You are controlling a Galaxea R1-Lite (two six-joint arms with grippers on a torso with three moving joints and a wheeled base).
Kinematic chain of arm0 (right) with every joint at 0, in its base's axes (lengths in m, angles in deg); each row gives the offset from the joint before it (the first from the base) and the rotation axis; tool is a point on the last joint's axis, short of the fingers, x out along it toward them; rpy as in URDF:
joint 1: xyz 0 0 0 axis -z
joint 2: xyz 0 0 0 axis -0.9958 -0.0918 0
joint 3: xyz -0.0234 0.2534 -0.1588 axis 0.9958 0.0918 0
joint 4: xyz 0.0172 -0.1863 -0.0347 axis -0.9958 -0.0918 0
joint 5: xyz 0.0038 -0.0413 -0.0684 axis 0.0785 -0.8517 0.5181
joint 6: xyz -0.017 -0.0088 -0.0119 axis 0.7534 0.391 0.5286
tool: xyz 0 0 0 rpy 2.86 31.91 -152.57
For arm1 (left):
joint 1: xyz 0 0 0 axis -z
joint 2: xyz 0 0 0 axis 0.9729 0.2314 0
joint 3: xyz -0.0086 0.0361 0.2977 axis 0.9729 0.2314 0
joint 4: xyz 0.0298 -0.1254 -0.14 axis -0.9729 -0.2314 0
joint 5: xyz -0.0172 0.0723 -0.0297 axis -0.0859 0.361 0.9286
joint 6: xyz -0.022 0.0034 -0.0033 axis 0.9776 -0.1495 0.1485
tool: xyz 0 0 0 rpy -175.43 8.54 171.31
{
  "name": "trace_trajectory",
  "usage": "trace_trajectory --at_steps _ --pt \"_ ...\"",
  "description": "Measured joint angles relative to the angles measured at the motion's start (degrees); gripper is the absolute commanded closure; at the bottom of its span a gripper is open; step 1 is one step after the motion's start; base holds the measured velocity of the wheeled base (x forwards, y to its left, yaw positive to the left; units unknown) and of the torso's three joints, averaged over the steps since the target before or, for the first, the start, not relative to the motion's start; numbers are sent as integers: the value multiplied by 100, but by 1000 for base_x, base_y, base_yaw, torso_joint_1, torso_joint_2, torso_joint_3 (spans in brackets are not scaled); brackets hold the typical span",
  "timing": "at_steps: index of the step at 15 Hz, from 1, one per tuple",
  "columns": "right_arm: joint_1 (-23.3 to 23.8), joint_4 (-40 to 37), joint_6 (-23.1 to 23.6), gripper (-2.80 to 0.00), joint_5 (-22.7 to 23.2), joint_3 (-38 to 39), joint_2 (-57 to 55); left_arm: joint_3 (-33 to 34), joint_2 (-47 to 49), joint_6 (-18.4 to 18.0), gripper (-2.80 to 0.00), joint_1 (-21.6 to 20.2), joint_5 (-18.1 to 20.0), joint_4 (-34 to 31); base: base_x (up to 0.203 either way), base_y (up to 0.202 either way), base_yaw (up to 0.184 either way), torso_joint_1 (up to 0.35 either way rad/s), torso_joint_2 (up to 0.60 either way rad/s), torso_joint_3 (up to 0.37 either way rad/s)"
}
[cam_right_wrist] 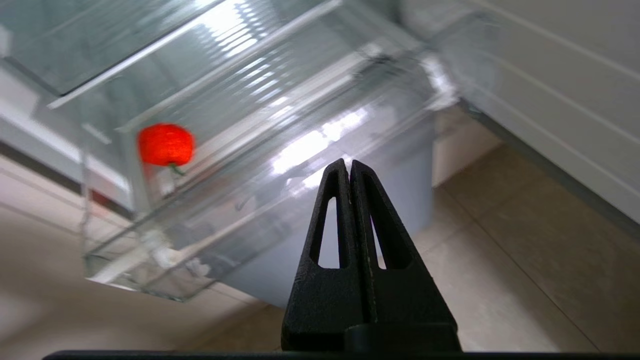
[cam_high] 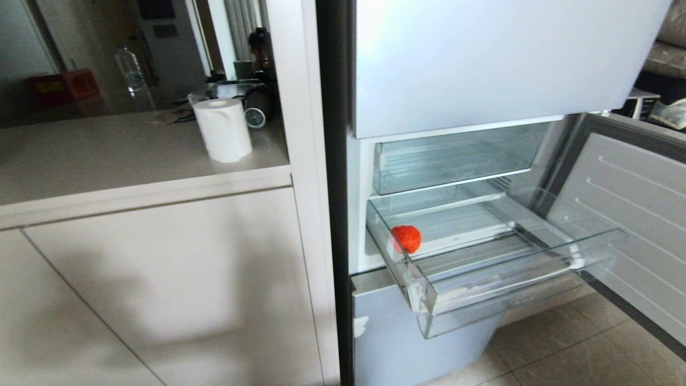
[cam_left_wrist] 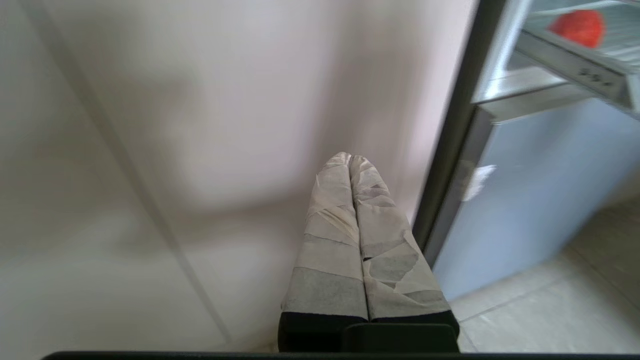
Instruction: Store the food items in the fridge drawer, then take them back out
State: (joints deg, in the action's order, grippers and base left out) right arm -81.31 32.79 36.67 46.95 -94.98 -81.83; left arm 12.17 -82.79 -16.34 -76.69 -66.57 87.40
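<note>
The fridge drawer (cam_high: 514, 271), a deep clear bin with a stepped front lip, is pulled out of the open fridge. One red food item (cam_high: 406, 238) lies inside it near its left wall, also seen as a food item (cam_right_wrist: 166, 145) through the drawer (cam_right_wrist: 260, 165) and as a food item (cam_left_wrist: 576, 27). My right gripper (cam_right_wrist: 349, 162) is shut and empty, held low in front of and below the drawer's front lip. My left gripper (cam_left_wrist: 350, 156), its fingers wrapped in pale tape, is shut and empty beside the cabinet front. Neither arm shows in the head view.
A shallower clear bin (cam_high: 455, 158) sits above the drawer. The fridge door (cam_high: 632, 214) stands open at the right. A counter (cam_high: 107, 155) to the left carries a paper roll (cam_high: 222, 128) and a water bottle (cam_high: 128, 67). Tiled floor (cam_high: 563, 348) lies below.
</note>
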Motion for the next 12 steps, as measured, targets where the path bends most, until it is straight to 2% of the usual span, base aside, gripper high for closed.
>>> trace_trajectory --at_steps 5,7,10,12 --pt "218 93 -9 0 107 -13 -165 0 0 0 0 0 0 0 1 -8 174 4 5 2" --pt "301 134 2 0 354 -16 -265 0 0 2 0 -2 0 0 3 -11 175 7 5 4" --pt "476 129 34 0 963 -7 -458 0 0 2 0 -2 0 2 -1 -7 156 0 5 2" --pt "608 133 186 0 1206 -51 -664 0 0 2 0 -2 0 2 1 -5 45 1 1 1"
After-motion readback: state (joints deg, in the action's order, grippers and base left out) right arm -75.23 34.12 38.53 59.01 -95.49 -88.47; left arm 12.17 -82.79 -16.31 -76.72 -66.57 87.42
